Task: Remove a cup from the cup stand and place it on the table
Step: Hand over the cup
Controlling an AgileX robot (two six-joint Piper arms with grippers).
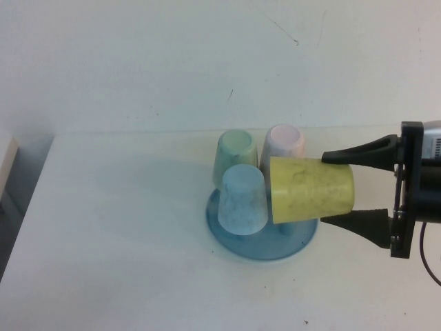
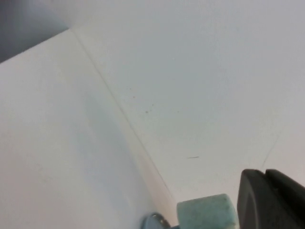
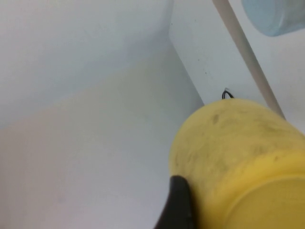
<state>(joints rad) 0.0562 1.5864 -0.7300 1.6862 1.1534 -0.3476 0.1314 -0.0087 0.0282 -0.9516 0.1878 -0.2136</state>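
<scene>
My right gripper (image 1: 322, 189) is shut on the pale-yellow cup (image 1: 310, 189), one finger above it and one below. It holds the cup on its side, mouth toward the stand, over the right part of the cup stand (image 1: 227, 238). In the right wrist view the cup (image 3: 243, 157) fills the near corner, with one dark finger (image 3: 180, 205) against its side. The stand is a round blue dish on the white table (image 1: 103, 241). My left gripper (image 2: 271, 200) is only a dark shape in the left wrist view and is out of the high view.
On the stand, upside down, are a light-blue cup (image 1: 242, 201) in front, a green cup (image 1: 233, 155) behind it and a pink cup (image 1: 284, 143) at the back right. The green cup (image 2: 207, 212) also shows in the left wrist view. A white wall runs behind the table.
</scene>
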